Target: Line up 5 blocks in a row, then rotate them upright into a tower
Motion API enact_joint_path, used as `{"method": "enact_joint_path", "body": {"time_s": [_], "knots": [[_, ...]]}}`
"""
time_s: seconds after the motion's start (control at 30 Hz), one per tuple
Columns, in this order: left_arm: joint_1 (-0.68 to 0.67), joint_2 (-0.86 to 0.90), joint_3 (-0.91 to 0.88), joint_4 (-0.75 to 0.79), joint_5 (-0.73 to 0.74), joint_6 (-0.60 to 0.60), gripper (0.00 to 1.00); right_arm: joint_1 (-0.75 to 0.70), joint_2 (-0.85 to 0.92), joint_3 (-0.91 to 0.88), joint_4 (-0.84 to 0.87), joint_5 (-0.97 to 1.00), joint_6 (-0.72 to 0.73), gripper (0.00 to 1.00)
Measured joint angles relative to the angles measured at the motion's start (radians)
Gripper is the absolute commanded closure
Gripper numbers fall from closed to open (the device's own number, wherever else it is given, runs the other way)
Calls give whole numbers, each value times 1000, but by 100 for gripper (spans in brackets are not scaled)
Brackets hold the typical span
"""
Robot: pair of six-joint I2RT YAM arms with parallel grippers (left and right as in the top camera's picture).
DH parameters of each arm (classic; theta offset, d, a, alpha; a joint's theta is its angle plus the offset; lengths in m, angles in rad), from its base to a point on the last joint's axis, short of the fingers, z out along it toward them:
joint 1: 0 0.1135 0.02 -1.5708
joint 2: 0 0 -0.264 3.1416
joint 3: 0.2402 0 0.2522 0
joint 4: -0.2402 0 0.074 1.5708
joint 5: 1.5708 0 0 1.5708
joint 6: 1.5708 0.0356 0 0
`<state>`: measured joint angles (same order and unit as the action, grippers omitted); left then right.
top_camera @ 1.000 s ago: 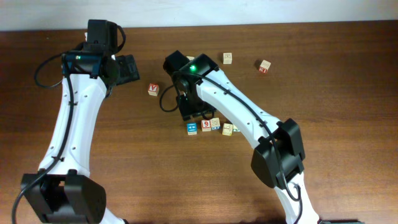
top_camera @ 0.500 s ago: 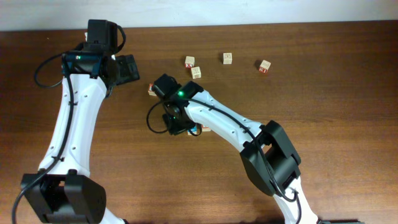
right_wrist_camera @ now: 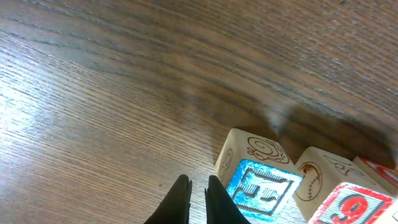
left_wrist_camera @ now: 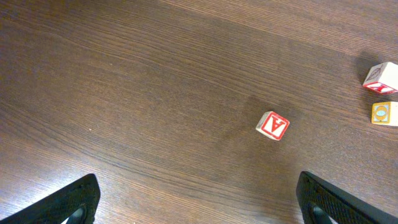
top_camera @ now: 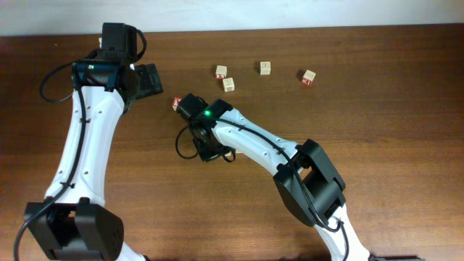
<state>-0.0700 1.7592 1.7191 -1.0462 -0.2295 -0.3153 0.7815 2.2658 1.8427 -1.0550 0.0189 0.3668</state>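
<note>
**Dark wood desk (top_camera: 391, 159): two tools, one row of blocks**

Left tool (left_wrist_camera: 199, 198): you have it spread wide, gripping nothing, over bare wood near a red-lettered cube (left_wrist_camera: 272, 126).

Right tool (right_wrist_camera: 198, 194): your fingers are pressed almost together on nothing, just beside the blue-faced block (right_wrist_camera: 261, 186).

Row: blue-faced block, then a red "9" block (right_wrist_camera: 351, 208), side by side. From overhead, your right arm hides them.

Red "9" on wooden block (right_wrist_camera: 347, 206)
</note>
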Motion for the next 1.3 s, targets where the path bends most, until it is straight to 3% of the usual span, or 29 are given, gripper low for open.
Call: {"method": "enact_joint_path", "body": {"time_s": [0.33,0.93,1.3], "knots": [[0,0,0,0,0,0,1,-26,0,0,-7,11,2,89],[0,0,0,0,0,0,1,-26,0,0,-11,71,235,89],[0,0,0,0,0,0,1,-28,0,0,-11,71,265,89]]}}
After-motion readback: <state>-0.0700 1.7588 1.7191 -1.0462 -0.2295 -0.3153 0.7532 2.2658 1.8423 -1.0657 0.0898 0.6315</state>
